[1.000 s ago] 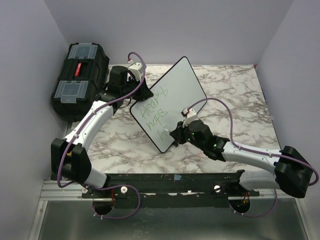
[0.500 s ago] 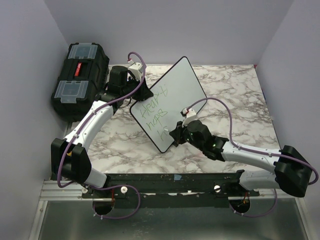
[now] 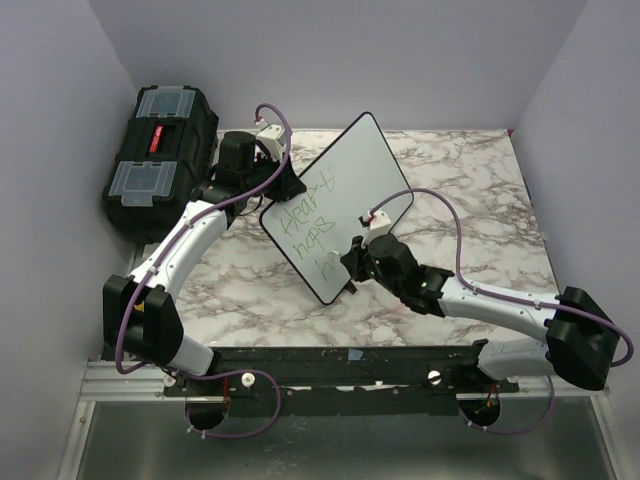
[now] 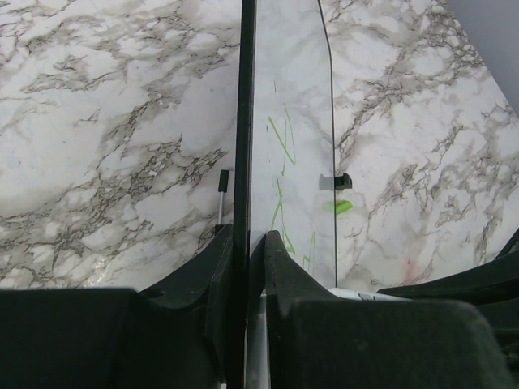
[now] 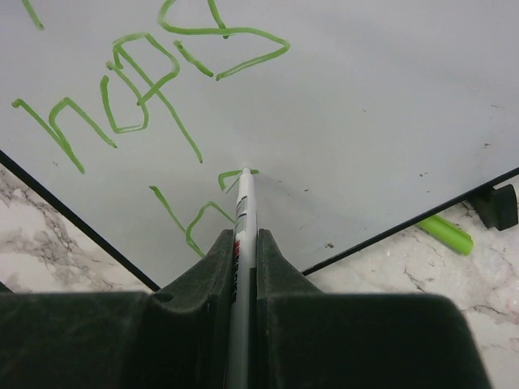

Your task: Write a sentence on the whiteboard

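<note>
Nudged forward, right end effector (image 5: 242, 237) clamps marker (image 5: 243, 198); left end effector (image 4: 248, 241) clamps whiteboard (image 3: 366, 165); toolbox (image 3: 160, 152) closed.

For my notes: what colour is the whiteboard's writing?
Green; the sentence shows clearest in the right wrist view.

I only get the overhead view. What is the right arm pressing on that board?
Observer: A pen, clamped in the right pincer, tip on the whiteboard.
Operator: And the left arm?
Observer: The left pincer is shut on the whiteboard's edge.
Operator: Anything hidden from me?
Observer: A small green piece, maybe a cap, lies on the table by the whiteboard's edge.
</note>
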You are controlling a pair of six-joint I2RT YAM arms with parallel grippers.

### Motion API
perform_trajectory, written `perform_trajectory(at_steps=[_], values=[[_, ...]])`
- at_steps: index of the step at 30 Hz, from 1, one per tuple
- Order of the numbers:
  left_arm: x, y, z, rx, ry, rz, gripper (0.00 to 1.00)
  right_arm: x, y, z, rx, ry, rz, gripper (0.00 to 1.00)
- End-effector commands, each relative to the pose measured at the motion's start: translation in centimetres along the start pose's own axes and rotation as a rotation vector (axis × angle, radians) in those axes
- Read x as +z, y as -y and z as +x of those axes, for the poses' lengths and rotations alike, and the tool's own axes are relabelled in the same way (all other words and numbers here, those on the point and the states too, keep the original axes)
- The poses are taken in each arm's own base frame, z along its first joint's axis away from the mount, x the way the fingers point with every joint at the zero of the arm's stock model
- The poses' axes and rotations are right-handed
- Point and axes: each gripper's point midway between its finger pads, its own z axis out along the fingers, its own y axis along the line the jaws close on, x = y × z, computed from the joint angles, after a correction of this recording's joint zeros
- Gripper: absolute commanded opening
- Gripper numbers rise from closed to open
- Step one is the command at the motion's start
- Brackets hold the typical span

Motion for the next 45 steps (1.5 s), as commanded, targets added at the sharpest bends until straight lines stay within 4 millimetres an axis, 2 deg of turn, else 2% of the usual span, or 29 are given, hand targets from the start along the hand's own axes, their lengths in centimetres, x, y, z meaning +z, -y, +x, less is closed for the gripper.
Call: perform_trajectory(at_steps=[1, 8, 15, 20, 23, 29, 38, 45], values=[[0.4, -0.3, 2.7, 0.05, -0.086, -0.016, 0.0, 0.4, 1.8, 4.1, -0.041, -0.118, 0.049, 0.01], [0.7, -0.4, 2.7, 0.049, -0.087, -0.014, 0.0, -0.1, 1.8, 5.4, -0.028, -0.142, 0.021, 0.01], [0.6, -0.3, 2.6, 0.047, -0.085, -0.014, 0.0, 0.2, 1.4, 4.9, -0.035, -0.137, 0.012, 0.01], [0.6, -0.4, 2.7, 0.047, -0.087, -0.015, 0.0, -0.4, 1.9, 5.1, -0.041, -0.149, 0.029, 0.01], [0.6, -0.4, 2.7, 0.048, -0.09, -0.016, 0.0, -1.4, 2.1, 4.1, -0.026, -0.123, 0.036, 0.01], [0.4, -0.3, 2.6, 0.057, -0.089, -0.016, 0.0, -3.2, 2.1, 0.3, 0.008, -0.001, 0.046, 0.01], [0.0, -0.3, 2.9, 0.065, -0.092, -0.02, 0.0, -2.6, 2.8, -1.2, 0.015, 0.059, 0.103, 0.01], [-0.1, -0.4, 2.8, 0.071, -0.089, -0.025, 0.0, -2.2, 2.8, -2.6, 0.042, 0.126, 0.04, 0.01]])
